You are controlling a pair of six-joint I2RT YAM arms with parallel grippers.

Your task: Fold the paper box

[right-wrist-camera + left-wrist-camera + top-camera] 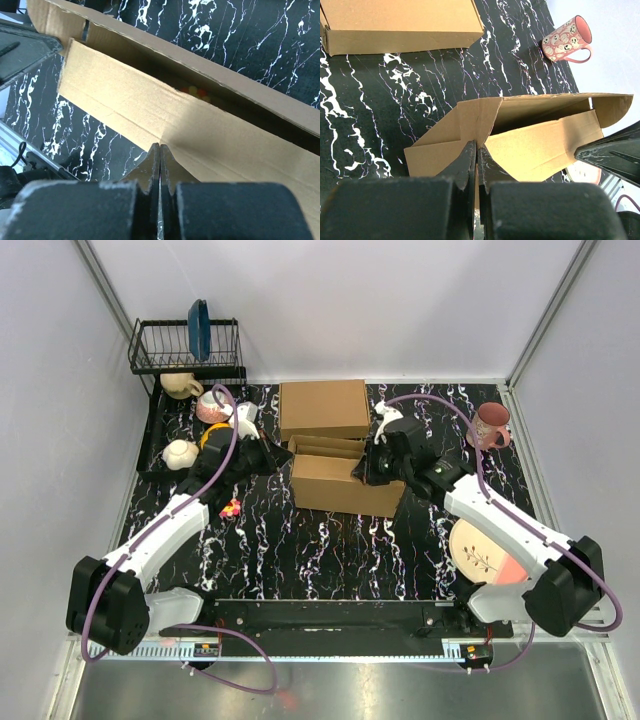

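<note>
The left gripper (477, 150) has its two black fingers pressed together, with a thin sliver of brown card showing between them, so it is clamped on an end flap of the paper box (545, 145), a brown corrugated cardboard sheet half raised into a shallow, open-topped shape. The right gripper (159, 147) is also drawn together at the box's opposite end. Its fingertips meet right against a long, pale cardboard panel, but I cannot tell whether any card is pinched between them. The box lies between the two grippers near the middle of the table, one long wall standing and a flap leaning inward.

Just behind it, towards the far wall, sits a second brown cardboard box (323, 408), closed and neatly formed. The table (300, 540) is black with white marble-like veins. A pink mug with small white faces (567, 39) stands upright at the far right, and a round cream and pink plate (487, 552) rests near the right arm. On the far left stands a black wire dish rack (185, 345) holding an upright blue plate (198, 328), with a beige mug (180, 385) just in front. A small colourful object (230, 507) lies beside the left arm. Plain white walls (400, 300) enclose the table.
</note>
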